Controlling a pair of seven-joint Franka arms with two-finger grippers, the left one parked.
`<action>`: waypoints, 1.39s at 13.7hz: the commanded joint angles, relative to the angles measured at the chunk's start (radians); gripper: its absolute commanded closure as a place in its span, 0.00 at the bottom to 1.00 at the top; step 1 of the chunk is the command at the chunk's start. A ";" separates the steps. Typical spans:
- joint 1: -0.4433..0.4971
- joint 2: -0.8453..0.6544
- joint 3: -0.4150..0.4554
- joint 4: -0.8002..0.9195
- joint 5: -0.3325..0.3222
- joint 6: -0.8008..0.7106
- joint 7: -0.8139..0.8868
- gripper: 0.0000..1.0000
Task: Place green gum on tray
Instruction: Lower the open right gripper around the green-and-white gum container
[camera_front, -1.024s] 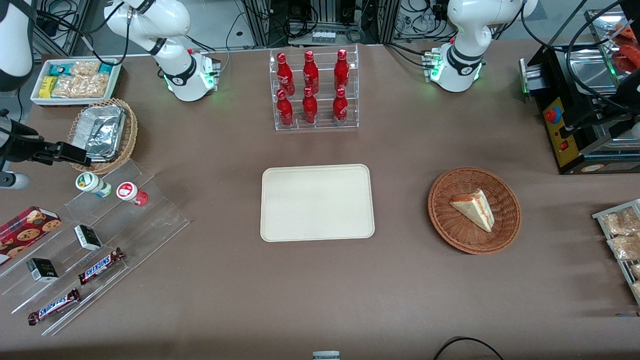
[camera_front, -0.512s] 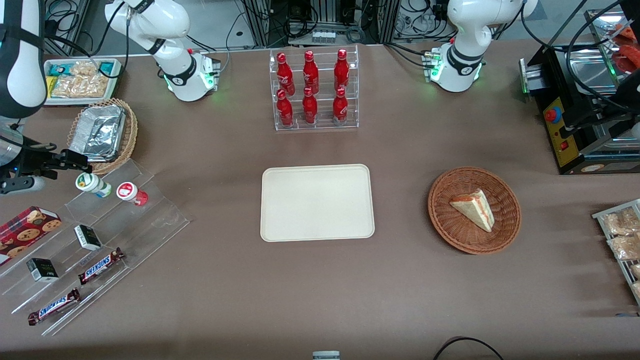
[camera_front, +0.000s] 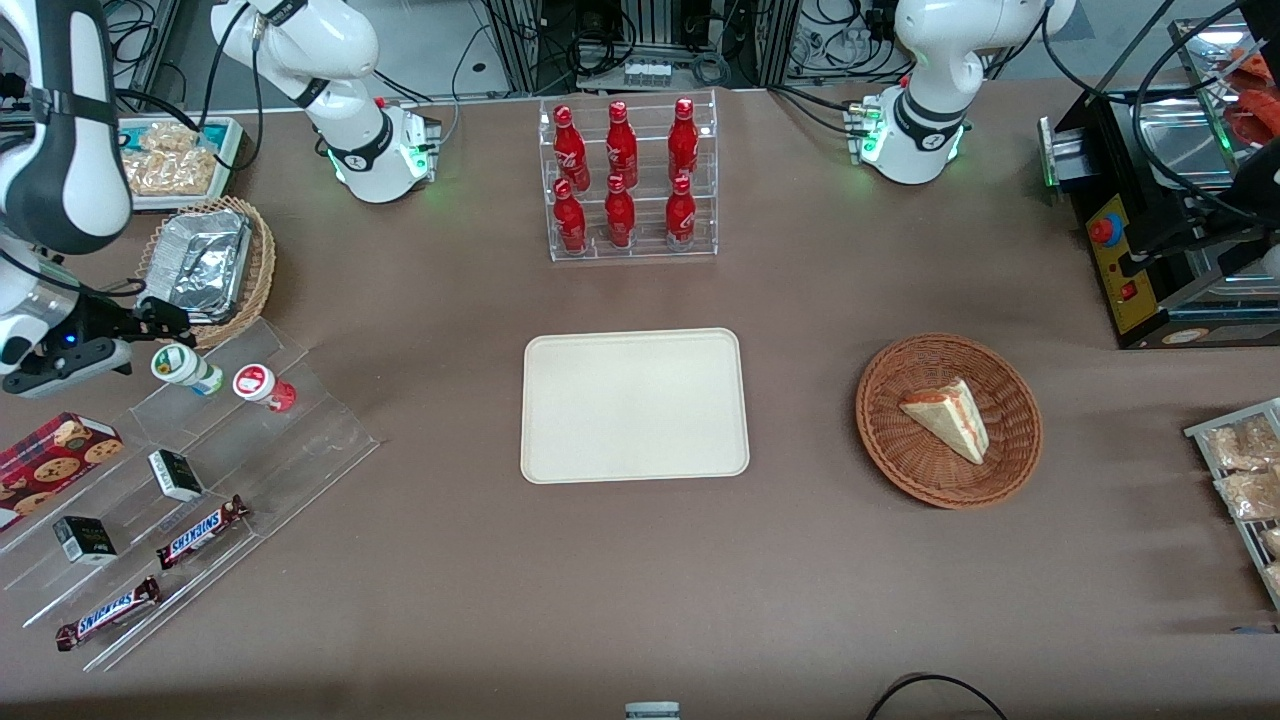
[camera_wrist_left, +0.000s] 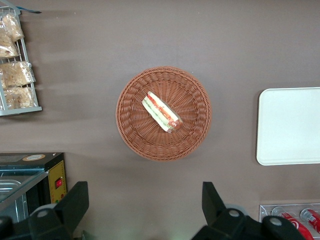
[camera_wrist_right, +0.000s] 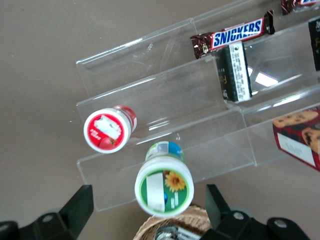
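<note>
The green gum is a small white bottle with a green-and-white lid, standing on the top step of a clear acrylic stand. My right gripper hovers just above it, slightly farther from the front camera, and is open. In the right wrist view the green gum sits between the two black fingers, which stand apart from it on both sides; the gripper holds nothing. The cream-beige tray lies flat mid-table with nothing on it, and its edge shows as the tray in the left wrist view.
A red-lidded bottle stands right beside the gum. Snickers bars and small dark boxes lie on lower steps. A foil tray in a wicker basket sits close by. A cola rack and a sandwich basket flank the tray.
The right arm has swung in over the stand, bringing the open gripper closer to the green gum. Nothing on the table has moved.
</note>
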 joint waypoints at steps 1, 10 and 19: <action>-0.003 -0.020 0.001 -0.053 -0.002 0.083 -0.053 0.00; -0.030 0.024 -0.001 -0.058 -0.002 0.117 -0.100 0.00; -0.026 0.048 0.001 -0.041 -0.002 0.131 -0.097 1.00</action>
